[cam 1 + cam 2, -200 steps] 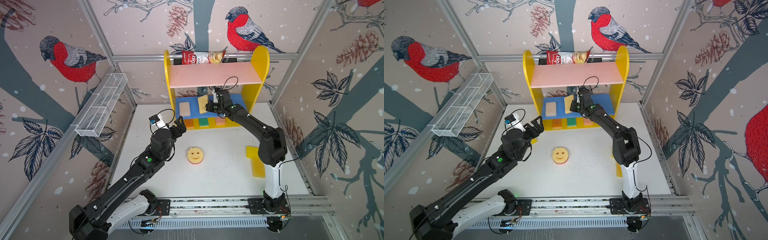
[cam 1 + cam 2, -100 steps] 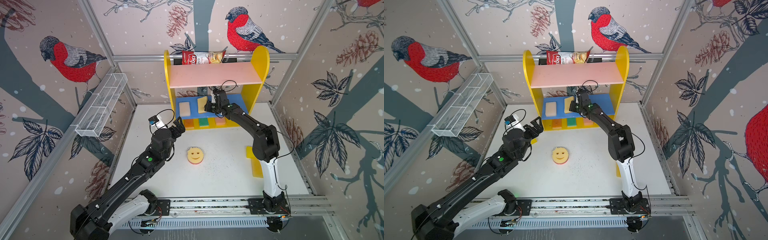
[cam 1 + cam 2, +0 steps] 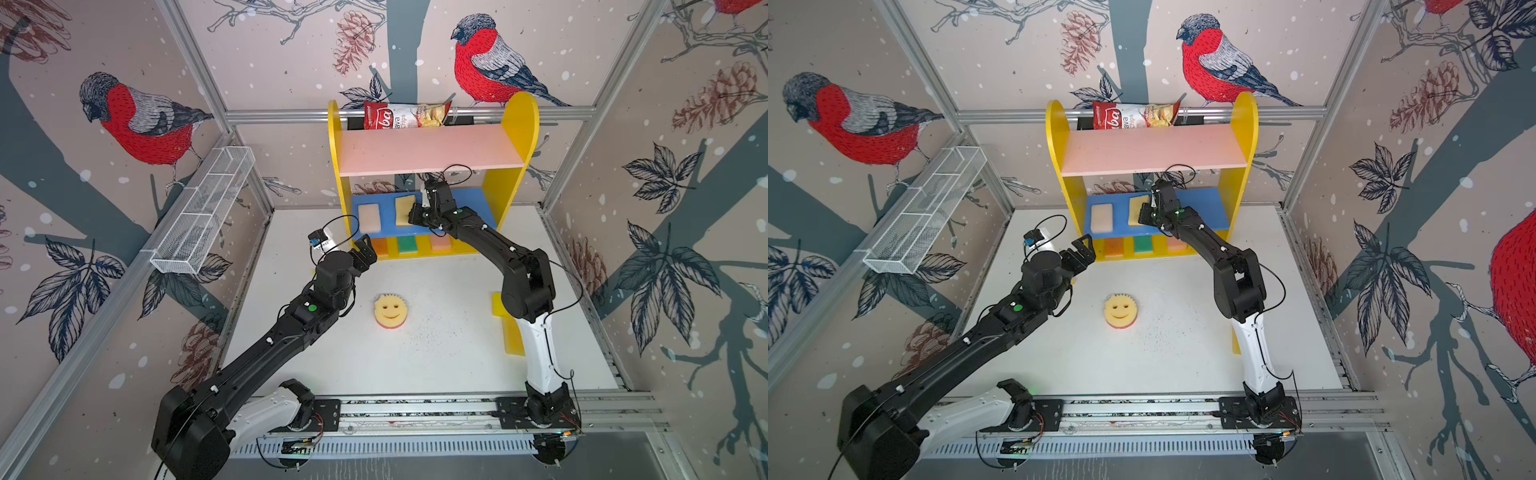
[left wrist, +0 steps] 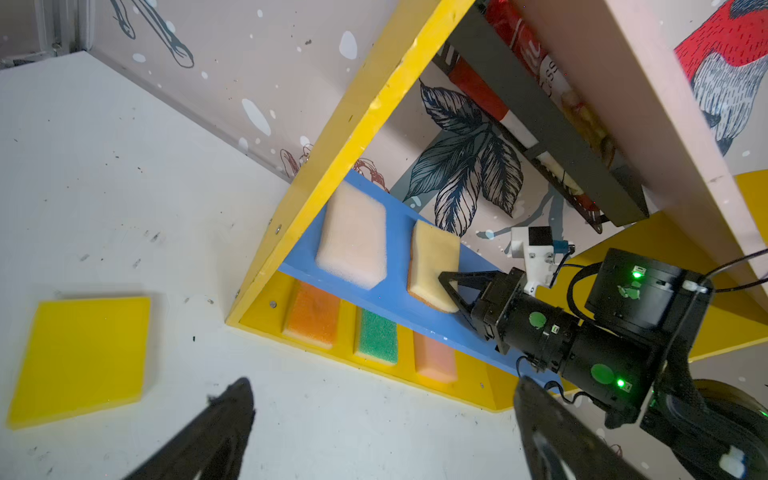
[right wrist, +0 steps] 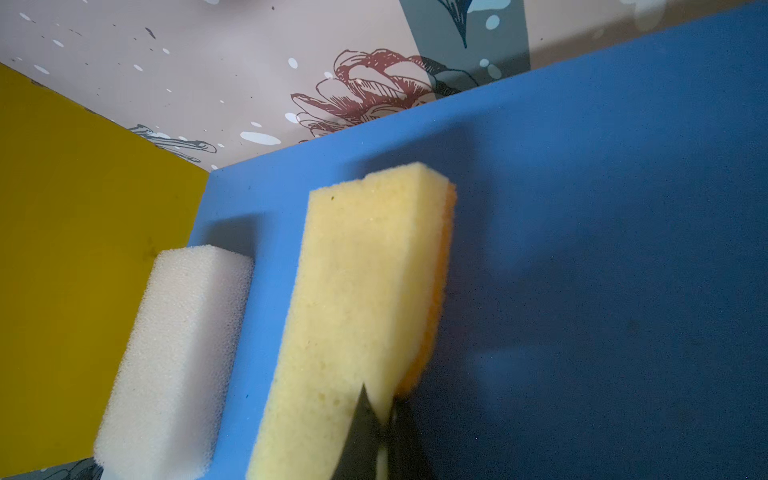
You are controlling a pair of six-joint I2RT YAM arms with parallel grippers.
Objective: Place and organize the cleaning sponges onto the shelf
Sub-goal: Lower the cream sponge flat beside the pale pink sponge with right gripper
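White tabletop (image 3: pixel 436 365) floors a booth papered with bullfinches. In both top views the shelf (image 3: pixel 521 137) stands at 12 o'clock, with a chips bag (image 3: pixel 397 116) at the back of its pink board (image 3: pixel 428 149). On the blue board (image 3: pixel 482 203) a cream sponge (image 3: pixel 369 217) lies flat toward the 9 o'clock end. Just beside it the right gripper (image 3: pixel 415 215) is clamped on a pale yellow sponge (image 3: pixel 402 208). The yellow base holds an orange sponge (image 3: pixel 379 246), a green sponge (image 3: pixel 407 244) and a salmon sponge (image 3: pixel 440 243) in a row. A smiley sponge (image 3: pixel 390 309) lies near the table's middle. Yellow sponges (image 3: pixel 512 336) at 3 o'clock are partly hidden by the right arm. The left gripper (image 3: pixel 368 249) hangs empty with its jaws apart, at 11 o'clock from the smiley sponge, before the shelf's corner. A wire basket (image 3: pixel 203 216) hangs at 9 o'clock.

From the left wrist, the spread fingers (image 4: pixel 224 432) frame the shelf. A flat yellow sponge (image 4: pixel 83 357) lies on the table, apart from the base. The right gripper pinches the pale yellow sponge's near corner, and the sponge sits tilted on the blue board.

From the right wrist, dark fingertips (image 5: pixel 365 424) grip the pale yellow sponge, whose backing is orange. The cream sponge lies beside it, not touching.
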